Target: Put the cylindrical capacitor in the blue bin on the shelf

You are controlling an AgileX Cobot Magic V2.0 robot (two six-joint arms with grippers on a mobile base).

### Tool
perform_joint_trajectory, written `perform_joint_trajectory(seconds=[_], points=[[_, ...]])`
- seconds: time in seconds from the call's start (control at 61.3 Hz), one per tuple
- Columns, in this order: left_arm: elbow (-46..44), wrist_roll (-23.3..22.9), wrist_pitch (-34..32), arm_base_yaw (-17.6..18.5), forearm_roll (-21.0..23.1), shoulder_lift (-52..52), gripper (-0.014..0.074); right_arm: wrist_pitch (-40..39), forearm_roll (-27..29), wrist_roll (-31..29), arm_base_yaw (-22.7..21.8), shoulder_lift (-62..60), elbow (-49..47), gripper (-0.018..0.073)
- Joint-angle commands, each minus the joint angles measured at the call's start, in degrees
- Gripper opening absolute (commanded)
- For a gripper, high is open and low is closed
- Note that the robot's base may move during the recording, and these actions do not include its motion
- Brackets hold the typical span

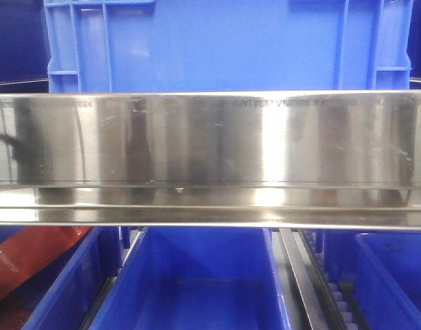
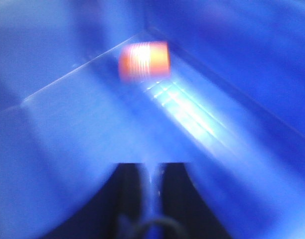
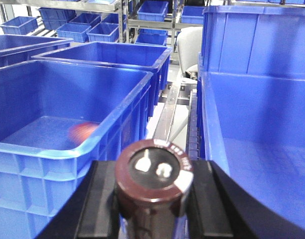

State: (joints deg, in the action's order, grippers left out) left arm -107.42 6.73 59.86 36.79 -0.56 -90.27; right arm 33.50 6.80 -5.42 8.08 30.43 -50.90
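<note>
Right pincer [image 3: 155, 206] — tight around capacitor [image 3: 154, 169]

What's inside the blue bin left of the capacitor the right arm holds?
One small orange-red object lies on the floor of the blue bin, by its near wall, too blurred to identify. The rest of the visible floor is bare. The near rim covers the floor strip just behind it.

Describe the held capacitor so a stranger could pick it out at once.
In the right wrist view, two blue bins flank the frame, the left bin and the right bin. At bottom centre between them, the capacitor sits clamped in the black jaws. Unlike the blurred orange item in the left bin, it is dark brown with bright reflections on its glossy dark end.
</note>
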Motion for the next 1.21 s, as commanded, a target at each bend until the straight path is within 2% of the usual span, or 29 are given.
perform_joint_trajectory(seconds=[0.0, 0.147, 0.343, 0.555, 0.751, 0.914, 1.192], points=[[2.2, -2.7, 1.3, -1.6, -0.1, 5.9, -0.0102, -1.7, 0.0, 0.0, 0.0, -0.4, 0.0, -0.0162], [9.9, -4.6, -0.5, -4.3, 0.0, 15.7, -0.0111, -1.1, 0.0, 0.0, 0.0, -0.4, 0.0, -0.0162], [25.7, -5.9, -6.0, -8.8, -0.1, 30.4, -0.0111, 0.1, 0.0, 0.0, 0.0, -0.4, 0.0, -0.0162], [41.4, -6.0, -7.3, -14.0, 0.1, 44.7, -0.0111, -0.2, 0.0, 0.0, 0.0, 0.5, -0.2, -0.0162], [52.7, -7.1, -11.1, -17.9, 0.2, 56.9, -0.0111, -0.2, 0.0, -0.3, 0.8, 7.5, -7.7, -0.0162], [56.5, -7.1, -13.8, -18.8, 0.2, 62.3, -0.0111, 0.2, 0.0, -2.6, 6.5, 17.3, -18.7, -0.0162], [56.5, -7.1, -13.9, -18.8, 0.2, 63.0, -0.0111, 7.5, 0.0, -2.6, 17.3, 38.1, -37.0, -0.0162]])
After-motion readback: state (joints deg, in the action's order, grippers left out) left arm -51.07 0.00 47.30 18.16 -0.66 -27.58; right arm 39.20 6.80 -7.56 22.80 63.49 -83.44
